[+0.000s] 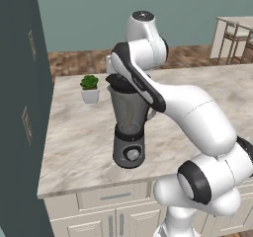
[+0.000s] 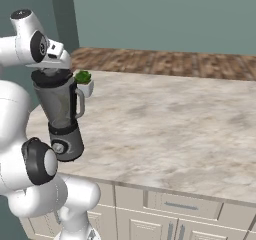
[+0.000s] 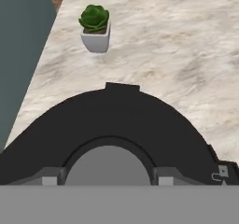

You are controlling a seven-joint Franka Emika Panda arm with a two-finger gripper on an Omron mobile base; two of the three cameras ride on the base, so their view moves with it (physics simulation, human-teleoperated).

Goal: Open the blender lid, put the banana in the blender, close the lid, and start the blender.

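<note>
The blender (image 1: 129, 127) (image 2: 62, 116) stands near the counter's front left, its silver dial (image 1: 132, 155) facing me. The dark blender lid (image 3: 121, 115) (image 2: 50, 76) is held a little tilted at the jar's rim. My gripper (image 3: 105, 178) comes down from above, and its fingertips (image 3: 49, 180) press on both sides of the lid's light grey centre knob (image 3: 109, 164). It is shut on that knob. Through the translucent jar a faint yellowish curved form (image 1: 130, 116) shows, which looks like the banana.
A small white pot with a green plant (image 1: 89, 89) (image 3: 95, 27) stands on the marble counter (image 1: 79, 142) behind the blender to the left. A tall dark cabinet (image 1: 20, 107) borders the counter's left end. Open counter stretches to the right.
</note>
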